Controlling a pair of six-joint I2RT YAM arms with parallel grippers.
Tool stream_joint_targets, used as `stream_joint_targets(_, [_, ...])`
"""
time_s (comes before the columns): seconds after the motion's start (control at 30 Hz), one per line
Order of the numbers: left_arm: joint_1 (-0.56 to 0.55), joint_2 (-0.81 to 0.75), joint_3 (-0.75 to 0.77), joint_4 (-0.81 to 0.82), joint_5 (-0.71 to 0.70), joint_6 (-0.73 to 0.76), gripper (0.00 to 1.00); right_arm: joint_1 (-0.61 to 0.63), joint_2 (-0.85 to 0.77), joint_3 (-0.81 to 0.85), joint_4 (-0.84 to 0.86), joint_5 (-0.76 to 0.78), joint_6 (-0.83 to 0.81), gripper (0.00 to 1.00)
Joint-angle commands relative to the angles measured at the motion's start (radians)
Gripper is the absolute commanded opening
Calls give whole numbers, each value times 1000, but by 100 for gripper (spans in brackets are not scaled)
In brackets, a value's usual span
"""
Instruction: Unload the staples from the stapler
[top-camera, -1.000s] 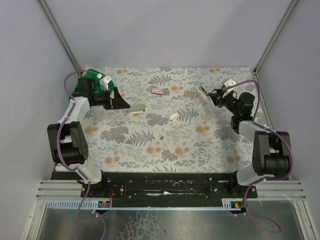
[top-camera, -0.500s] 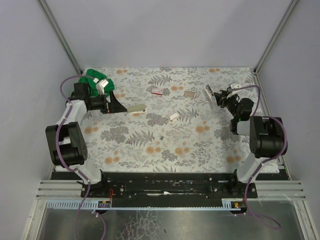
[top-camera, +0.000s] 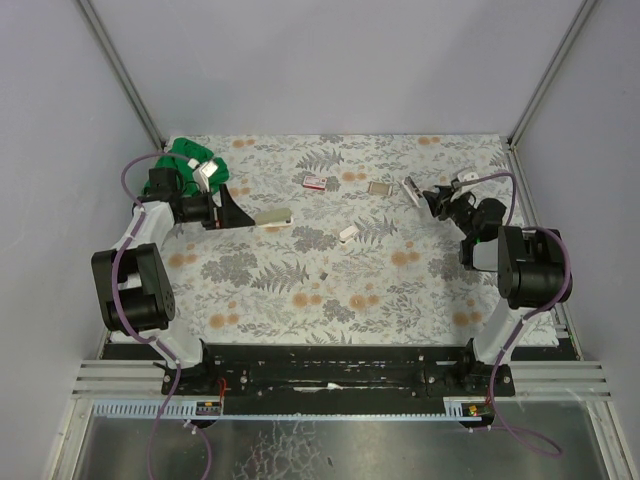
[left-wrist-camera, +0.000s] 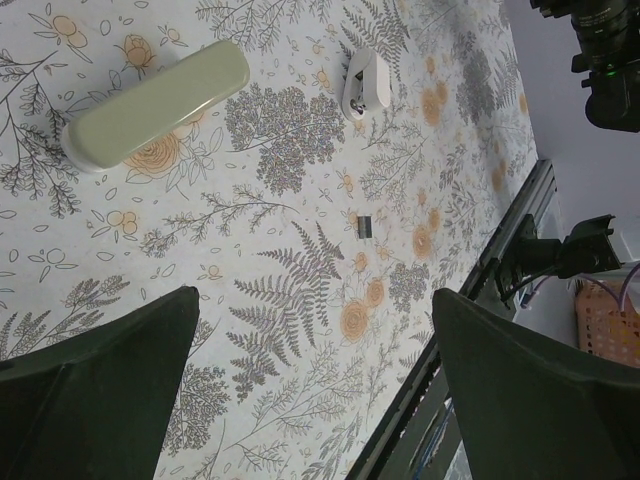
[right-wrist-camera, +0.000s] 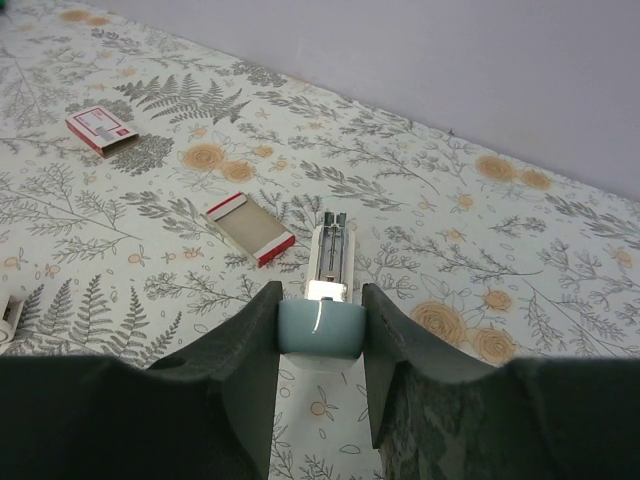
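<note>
Right gripper (right-wrist-camera: 320, 300) | partly closed, a pale blue stapler (right-wrist-camera: 321, 328) is being gripped by its end, toward the far right corner of the table (top-camera: 400, 290) | left gripper (left-wrist-camera: 315, 300) is being held wide open and empty by the left edge, near a beige stapler (left-wrist-camera: 155, 105) | staples (left-wrist-camera: 364, 224) are being left untouched near the table's middle

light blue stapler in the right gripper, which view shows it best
The right wrist view: the light blue stapler sits close up, clamped in the right gripper, its metal channel pointing away. The top view shows it only as a small pale shape at that gripper. The left wrist view does not show it.
</note>
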Motion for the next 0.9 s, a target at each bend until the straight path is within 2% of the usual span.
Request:
stream_joint_targets(0.0, [9,-8,-10,20,32,19,100,-11,14,41,113,-113,2,0])
stream_joint_targets(0.2, [9,-7,-13,20,37,20,100,-24,47,65,101,-172,15,0])
stream_joint_targets(0.87, [9,10,-16,20,47,22,100,-33,62,79,24,-124,-50,0])
